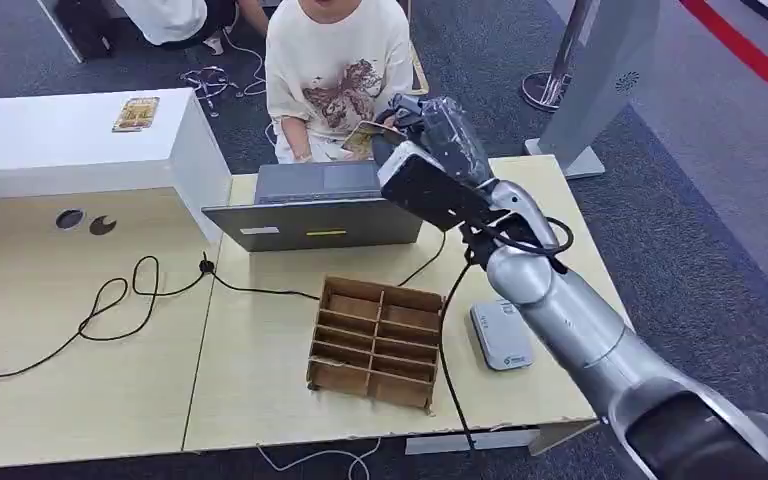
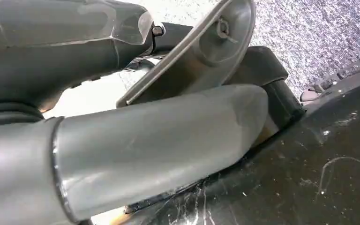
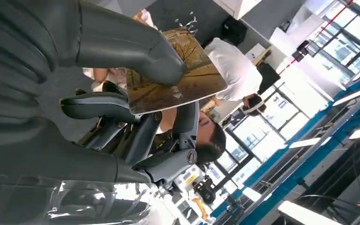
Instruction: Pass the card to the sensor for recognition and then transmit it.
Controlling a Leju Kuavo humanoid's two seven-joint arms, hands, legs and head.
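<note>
Above the laptop [image 1: 315, 205], right hand [image 1: 430, 135] pinches card [image 3: 178, 77], extended toward the person [image 1: 335, 70].

Right arm: silver, extended forward and up from the near right toward the far centre.
Right hand [image 1: 430, 135]: raised at arm's end, thumb [image 3: 136, 49] pressed against fingers [image 3: 101, 105], pinching a card [image 3: 178, 77].
Left hand [image 2: 122, 117]: seen close in the wrist view; finger state unclear.
</note>
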